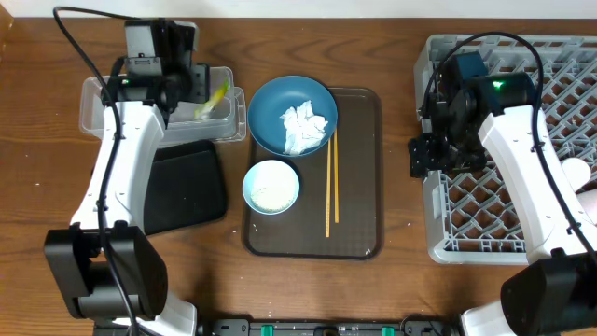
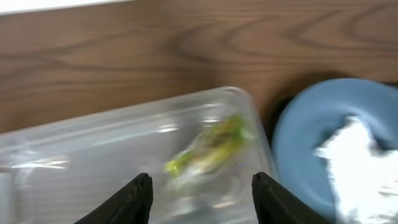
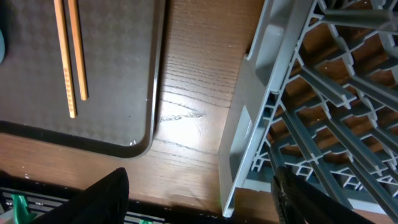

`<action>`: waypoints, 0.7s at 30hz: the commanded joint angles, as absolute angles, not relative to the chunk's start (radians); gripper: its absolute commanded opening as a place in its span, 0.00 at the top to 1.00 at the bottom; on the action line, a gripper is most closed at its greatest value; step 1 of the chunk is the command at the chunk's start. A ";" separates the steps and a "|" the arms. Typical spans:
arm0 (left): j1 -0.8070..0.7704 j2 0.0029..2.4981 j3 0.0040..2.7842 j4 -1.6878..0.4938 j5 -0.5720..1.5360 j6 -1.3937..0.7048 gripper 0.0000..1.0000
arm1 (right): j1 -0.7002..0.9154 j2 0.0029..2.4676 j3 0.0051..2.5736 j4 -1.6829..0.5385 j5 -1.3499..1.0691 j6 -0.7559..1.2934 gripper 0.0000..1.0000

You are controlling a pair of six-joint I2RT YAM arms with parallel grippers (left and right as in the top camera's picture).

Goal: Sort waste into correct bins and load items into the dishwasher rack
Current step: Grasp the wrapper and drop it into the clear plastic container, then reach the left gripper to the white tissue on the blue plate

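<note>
The yellow-green wrapper (image 1: pixel 215 99) lies in the clear tub (image 1: pixel 93 112). My left gripper (image 1: pixel 194 86) hovers over it, open and empty. In the left wrist view the wrapper (image 2: pixel 214 146) lies just ahead of the open fingers (image 2: pixel 202 193). Crumpled napkins (image 1: pixel 304 128) fill the dark-blue bowl (image 1: pixel 270 107). The light-blue bowl (image 1: pixel 271 187) holds white rice. The chopsticks (image 1: pixel 331 182) lie on the brown tray (image 1: pixel 359 238). My right gripper (image 1: pixel 422 157) is open and empty at the left wall of the grey rack (image 1: pixel 522 56); its fingers (image 3: pixel 202 199) straddle that wall (image 3: pixel 249 137).
The black tray (image 1: pixel 191 187) lies in front of the clear tub, under my left arm. A white round thing, apparently a cup (image 1: pixel 578 173), shows partly in the rack beside my right arm. The chopsticks' ends (image 3: pixel 69 56) and the brown tray's corner (image 3: pixel 118 93) show in the right wrist view.
</note>
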State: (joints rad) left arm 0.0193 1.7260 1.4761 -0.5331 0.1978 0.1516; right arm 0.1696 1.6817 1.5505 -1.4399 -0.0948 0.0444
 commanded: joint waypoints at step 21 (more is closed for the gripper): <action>-0.281 2.048 1.477 -0.400 0.372 0.057 0.35 | 0.178 1.662 1.566 -1.445 -0.086 0.051 0.27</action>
State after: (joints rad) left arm -0.2680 2.0109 1.4761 -0.4152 0.3645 0.0620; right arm 0.1696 1.6817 1.5505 -1.4422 -0.0937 0.0444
